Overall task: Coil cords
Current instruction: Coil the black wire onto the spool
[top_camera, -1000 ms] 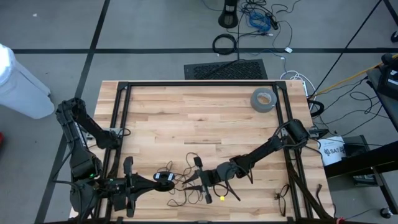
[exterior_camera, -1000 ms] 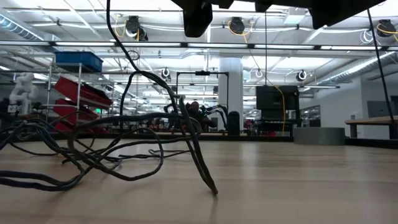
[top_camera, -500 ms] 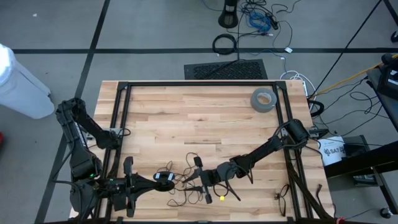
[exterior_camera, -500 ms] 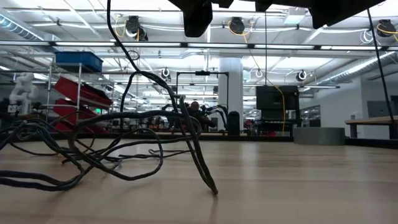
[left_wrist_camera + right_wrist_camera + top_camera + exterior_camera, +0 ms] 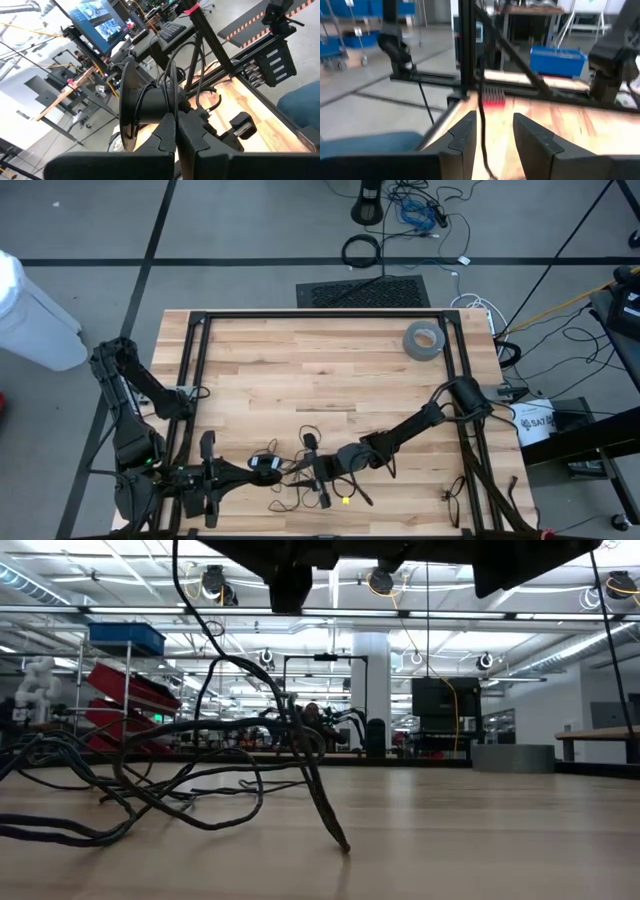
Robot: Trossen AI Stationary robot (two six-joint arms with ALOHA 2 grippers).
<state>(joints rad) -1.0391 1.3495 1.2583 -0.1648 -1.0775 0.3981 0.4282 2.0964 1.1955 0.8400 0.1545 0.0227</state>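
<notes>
Hanging between right jaws: thin cord (image 5: 482, 116).

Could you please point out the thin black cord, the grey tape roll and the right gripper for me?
thin black cord (image 5: 318, 802): low view, its rising strand.
grey tape roll (image 5: 424, 340): high view, its ring.
right gripper (image 5: 314, 472): high view, between its fingertips.

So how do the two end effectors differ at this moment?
The left end effector is shut, its fingers pressed together just behind a black spool; the right end effector is open, with a thin black wire hanging in the gap between its fingers. From above, the left one lies near the wooden table's front edge, the right beside it toward the middle. Both are dark and two-fingered, at the wire tangle.
</notes>
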